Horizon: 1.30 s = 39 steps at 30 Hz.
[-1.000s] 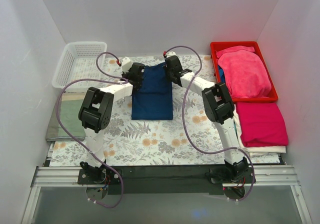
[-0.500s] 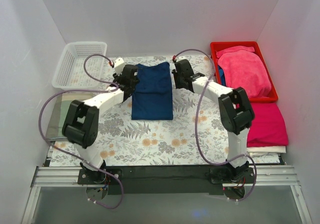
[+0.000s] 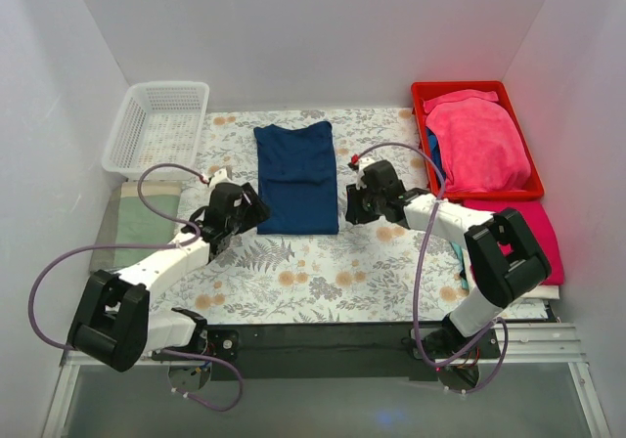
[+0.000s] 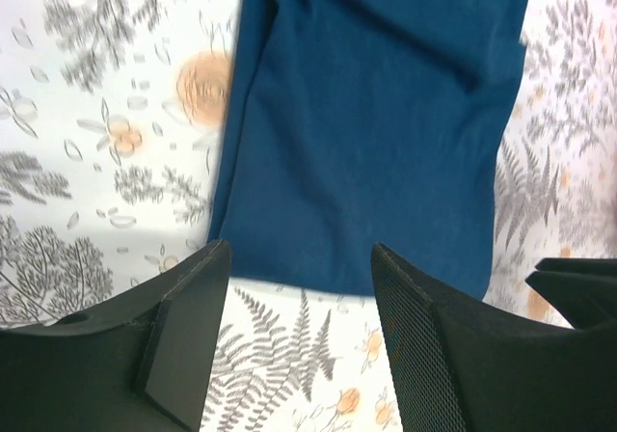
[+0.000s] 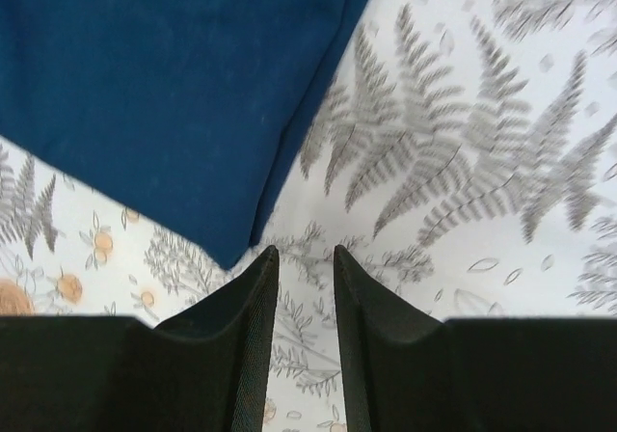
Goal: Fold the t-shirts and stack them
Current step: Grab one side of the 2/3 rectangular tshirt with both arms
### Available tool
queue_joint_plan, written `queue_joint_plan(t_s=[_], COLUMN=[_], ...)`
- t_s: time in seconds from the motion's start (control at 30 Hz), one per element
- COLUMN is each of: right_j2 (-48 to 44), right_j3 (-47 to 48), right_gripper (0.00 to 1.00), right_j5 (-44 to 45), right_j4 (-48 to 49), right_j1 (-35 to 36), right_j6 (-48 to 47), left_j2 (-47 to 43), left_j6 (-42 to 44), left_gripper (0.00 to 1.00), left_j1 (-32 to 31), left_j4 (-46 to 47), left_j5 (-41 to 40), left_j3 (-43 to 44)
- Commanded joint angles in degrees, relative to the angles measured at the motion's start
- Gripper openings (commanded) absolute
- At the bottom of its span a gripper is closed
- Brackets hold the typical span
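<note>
I have open tabletop (image 3: 293, 282) along the whole near strip, between the arm bases and the navy t-shirt (image 3: 295, 176). The left fingers (image 4: 188, 316) hang by the shirt's near left corner, wide apart. The right fingers (image 5: 253, 326) hang by its near right corner, narrowly apart. Only patterned tabletop shows in the right gap; the shirt's near edge shows in the left one too. Bare lanes run up either side of the shirt. Farther left a white basket (image 3: 156, 125) and a green cloth (image 3: 137, 225) stand in my way. On the right, the red bin (image 3: 460, 87) and the pink folded stack (image 3: 514, 242) close off that edge.

navy t-shirt (image 3: 296, 177): matt soft cloth | basket (image 3: 122, 135): white plastic lattice | tray (image 3: 460, 86): glossy red plastic
</note>
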Motion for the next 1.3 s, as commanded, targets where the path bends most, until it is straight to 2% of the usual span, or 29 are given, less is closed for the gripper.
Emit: queue_joint_plan(t_s=[0.0, 0.13, 0.3, 0.57, 1.03, 1.27], right_j2=[-3.16, -4.05, -2.12, 1.57, 2.37, 4.30], right_j3=[-3.78, -6.86, -6.87, -5.64, -7.83, -7.92], right_gripper=[0.36, 0.36, 0.35, 0.34, 0.36, 0.36], right_j5=[-5.28, -8.18, -9.77, -9.59, -10.47, -11.17], right_j4=[7.38, 11.60, 14.86, 15.48, 19.08, 20.05], right_j1=[0.51, 0.86, 1.22, 1.39, 2.01, 2.01], right_j6=[2.17, 2.70, 3.05, 3.05, 2.35, 2.96], left_j2=[-3.04, -3.21, -1.11, 3.29, 6.72, 8.12], left_j6=[-0.79, -0.44, 0.44, 1.49, 3.34, 2.99], left_gripper=[0.59, 0.59, 0.59, 0.57, 0.54, 0.50], left_j1=[0.22, 0.22, 0.22, 0.22, 0.22, 0.22], left_j4=[5.09, 11.05, 17.48, 20.29, 22.49, 23.46], left_j5=[5.94, 7.17, 4.89, 2.78, 0.05, 2.33], left_j3=[-4.79, -10.25, -13.25, -12.19, -12.19, -11.84])
